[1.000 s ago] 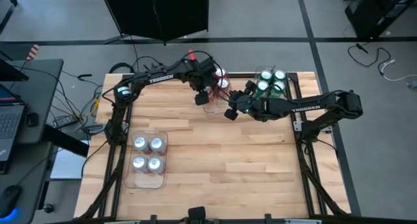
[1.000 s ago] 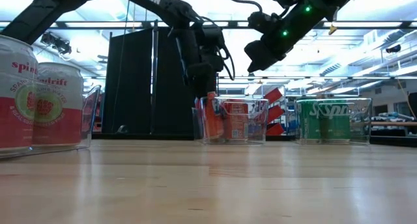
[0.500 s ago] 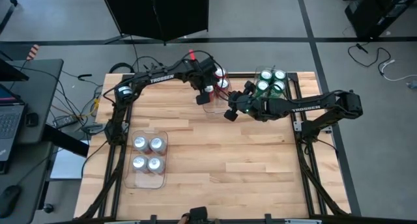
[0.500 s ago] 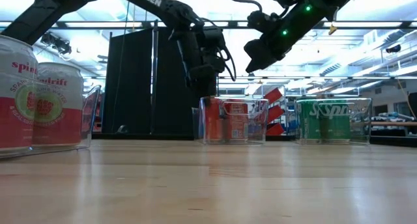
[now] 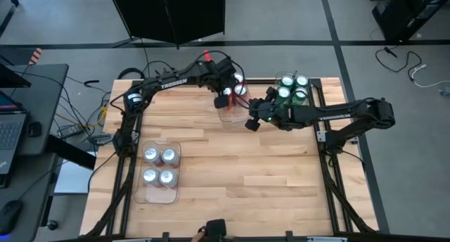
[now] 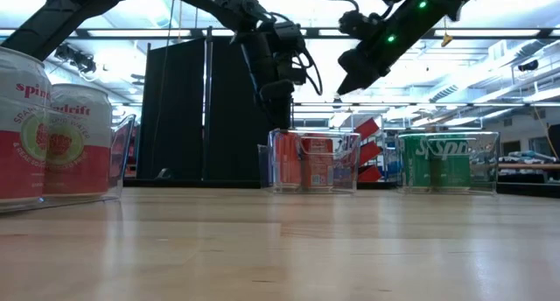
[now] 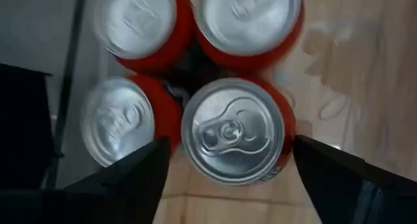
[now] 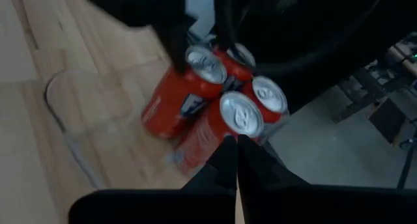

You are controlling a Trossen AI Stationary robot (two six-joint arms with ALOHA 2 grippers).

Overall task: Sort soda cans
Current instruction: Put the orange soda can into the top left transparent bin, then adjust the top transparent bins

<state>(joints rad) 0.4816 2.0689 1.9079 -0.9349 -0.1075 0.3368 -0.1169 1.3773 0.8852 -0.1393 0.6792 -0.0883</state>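
**Sorting state.** Judged near complete: no loose can visible on the surface (image 5: 239, 172).
- Silver cans (image 5: 159, 166): four, upright in a clear bin at the near left.
- Green cans (image 5: 292, 89): four, upright in a clear bin at the far right.
- Red cans (image 6: 315, 165): four, upright, packed two by two at the far end of the middle bin (image 5: 232, 115), each touching its neighbours.

**Left arm (image 5: 169, 82).** Reaching across to the middle bin, wrist angled steeply down over the red cans. Jaws wide apart and empty, raised clear above the can tops. In the left wrist view, one dark finger on either side of the nearest red can (image 7: 238, 129), that can centred between them.

**Right arm (image 5: 330, 114).** Waiting just beside the near right corner of the middle bin, raised off the surface. Jaws shut, nothing held.

**Governing relation.**
- Direction: nearest red can directly below the left jaws, along their line of approach.
- Long axis: vertical, silver top with pull tab facing up toward the wrist.
- Nearer arm: left, already above the group; right off to one side.

**Judgement for the coming move.** Straight vertical retreat advised, no sideways travel until clear of the bin wall. Little room between neighbouring cans, so risk of nudging or tipping a can on any lateral drift.
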